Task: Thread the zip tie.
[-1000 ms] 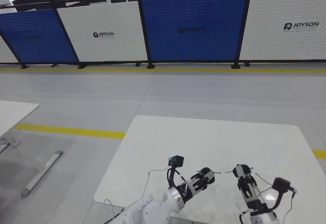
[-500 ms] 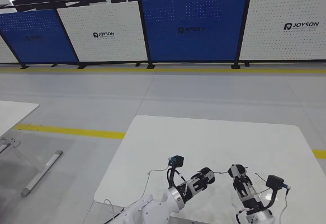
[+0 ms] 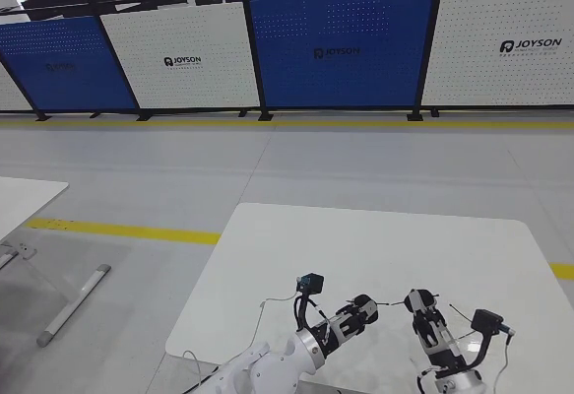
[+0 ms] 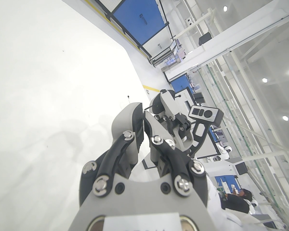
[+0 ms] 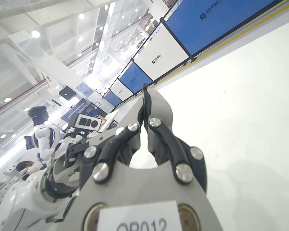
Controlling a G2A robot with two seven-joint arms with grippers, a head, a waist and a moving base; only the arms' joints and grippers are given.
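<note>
Both hands sit well above the near edge of the white table (image 3: 385,246), about midway along it, with their tips turned toward each other and just apart. The left hand (image 3: 368,305) has its fingers (image 4: 128,121) pressed together, with only a sliver between the black pads. A thin black strand sticks out from their tips toward another from the right hand (image 3: 414,298). Those strands belong to the zip tie (image 5: 144,87), held in the air between the two hands well above the table.

The right hand pinches it as well. In the right wrist view its two ribbed pads meet flat, and a short black end of the tie pokes out just past the fingertips. In the left wrist view a short black stub juts from the far side of the right hand. Whether the tail has entered the tie's head is too small to tell.

The table's far edge ends in rounded corners. Past it lies grey floor (image 3: 385,163) crossed by a yellow line (image 3: 119,231). A second white table (image 3: 6,202) stands well off beyond the left edge. At the back is a row of blue and white pegboard panels (image 3: 341,59).
</note>
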